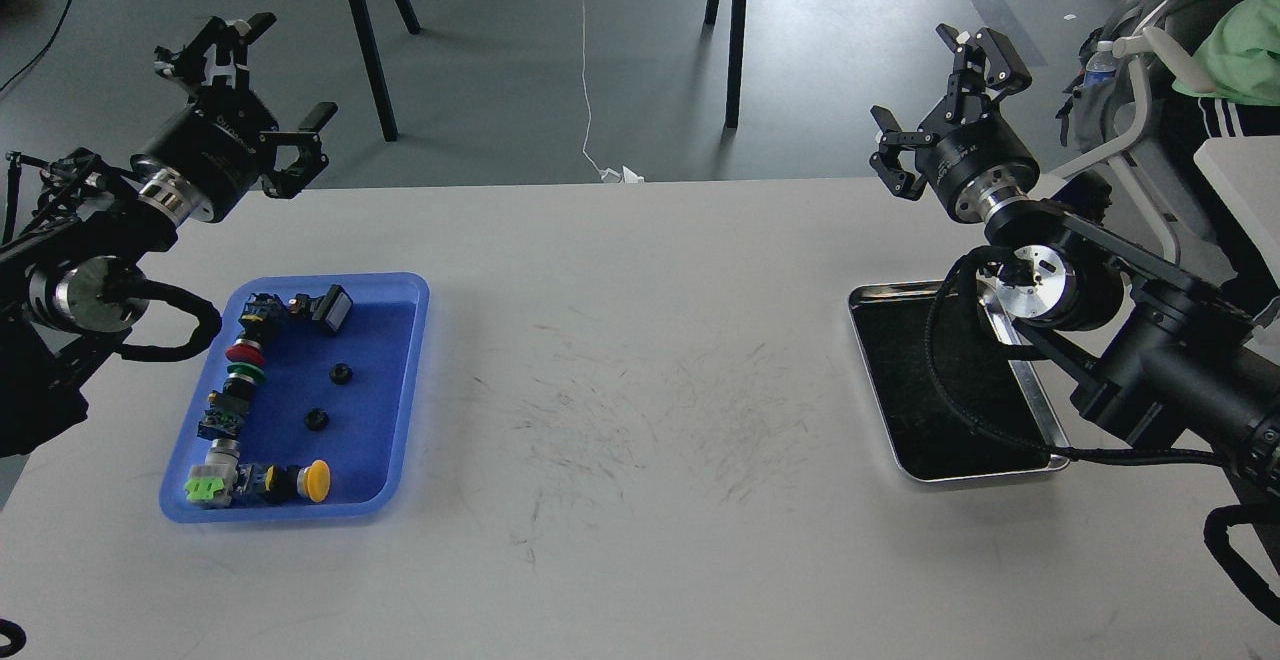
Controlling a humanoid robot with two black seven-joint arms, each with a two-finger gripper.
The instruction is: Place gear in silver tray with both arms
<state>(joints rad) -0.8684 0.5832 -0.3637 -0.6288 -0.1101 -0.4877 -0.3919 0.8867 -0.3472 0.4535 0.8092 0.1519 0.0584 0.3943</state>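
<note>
Two small black gears [341,373] [317,419] lie on the floor of the blue tray [404,285] at the left of the table. The silver tray [904,474], with its black inner surface bare, sits at the right, partly covered by my right arm and its cable. My left gripper [282,72] hangs open above the table's far left edge, well behind the blue tray, holding nothing. My right gripper [928,90] is open too, raised over the far edge behind the silver tray, with nothing between its fingers.
The blue tray also holds several push buttons and switches along its left and front sides, among them a yellow button [317,480] and a green part [203,489]. Black stand legs [366,40] rise beyond the table. A chair and a person in green [1240,50] are at the far right.
</note>
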